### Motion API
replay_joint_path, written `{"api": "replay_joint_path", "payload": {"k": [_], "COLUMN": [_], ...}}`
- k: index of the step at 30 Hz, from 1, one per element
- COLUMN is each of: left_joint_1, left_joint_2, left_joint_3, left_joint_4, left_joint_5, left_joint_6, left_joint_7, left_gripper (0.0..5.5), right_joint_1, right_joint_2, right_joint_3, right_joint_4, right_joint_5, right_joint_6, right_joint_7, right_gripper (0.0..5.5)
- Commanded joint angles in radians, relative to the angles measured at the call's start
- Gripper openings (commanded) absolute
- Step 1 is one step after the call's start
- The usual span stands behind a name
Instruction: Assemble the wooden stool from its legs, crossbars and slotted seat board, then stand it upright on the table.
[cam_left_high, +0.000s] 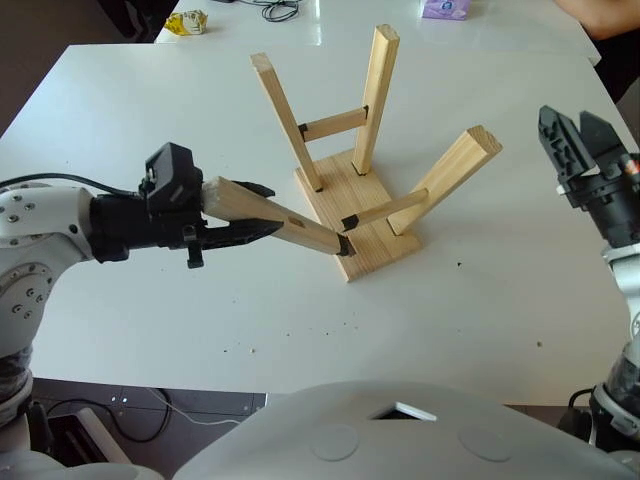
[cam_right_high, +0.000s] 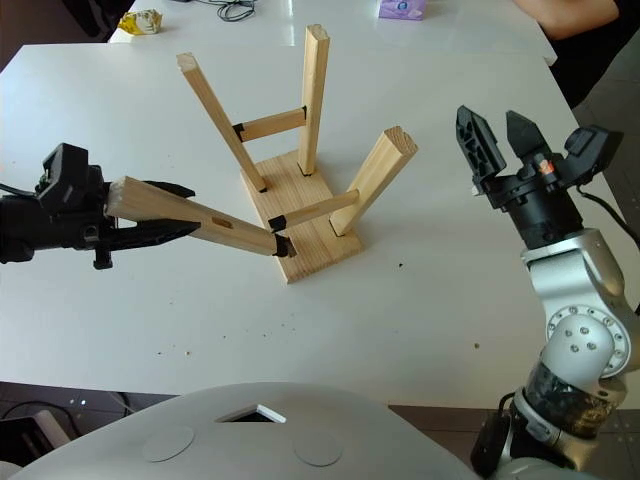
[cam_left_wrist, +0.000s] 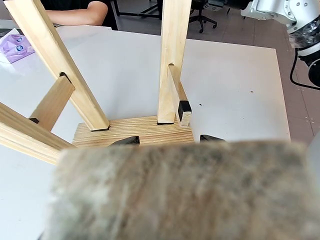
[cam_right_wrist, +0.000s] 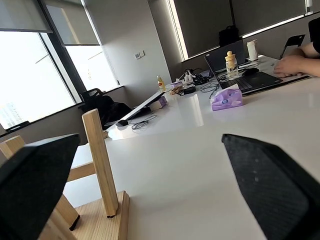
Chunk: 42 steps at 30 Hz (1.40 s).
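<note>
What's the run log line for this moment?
left gripper: shut on leg, its end at seat board corner | right gripper: open, clear of stool | stool: upside down

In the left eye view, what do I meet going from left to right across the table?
Left gripper → the leg it holds → seat board → tilted leg → right gripper.

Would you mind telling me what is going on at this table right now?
The robot is putting a wooden stool together upside down. The seat board lies flat on the table with three legs standing up from it. The left claw is shut on the fourth leg, which is tilted with its lower end at the board's near corner. The right claw hangs open off to the right, touching nothing.
</note>
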Motion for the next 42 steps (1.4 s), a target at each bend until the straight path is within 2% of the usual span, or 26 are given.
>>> {"api": "replay_joint_path", "payload": {"k": [1, 5, 15, 30, 42], "left_joint_1": [-0.045, -0.008, 0.055, -0.031, -0.166], "left_joint_2": [-0.008, -0.006, -0.002, 0.005, 0.091], "left_joint_3": [-0.052, -0.05, -0.044, -0.169, -0.244], "left_joint_4": [0.024, 0.008, -0.021, 0.0, 0.113], "left_joint_5": [0.031, 0.031, 0.036, 0.124, 0.217], "left_joint_6": [0.016, 0.018, 0.019, 0.006, -0.02], "left_joint_7": [0.035, 0.028, 0.031, 0.069, -0.029], "left_gripper": [2.05, 2.05, 2.05, 2.05, 2.05], "right_joint_1": [0.034, 0.029, 0.009, 0.021, 0.05], "right_joint_2": [0.039, 0.054, 0.096, 0.129, 0.185], "right_joint_3": [0.095, 0.158, 0.184, 0.241, 0.279], "right_joint_4": [-0.006, 0.027, 0.066, 0.027, -0.004], "right_joint_5": [-0.116, -0.204, -0.26, -0.264, -0.286], "right_joint_6": [-0.04, -0.068, -0.106, -0.099, -0.147], "right_joint_7": [-0.05, -0.069, -0.095, -0.102, -0.108], "right_gripper": [5.21, 5.21, 5.21, 5.21, 5.21]}}
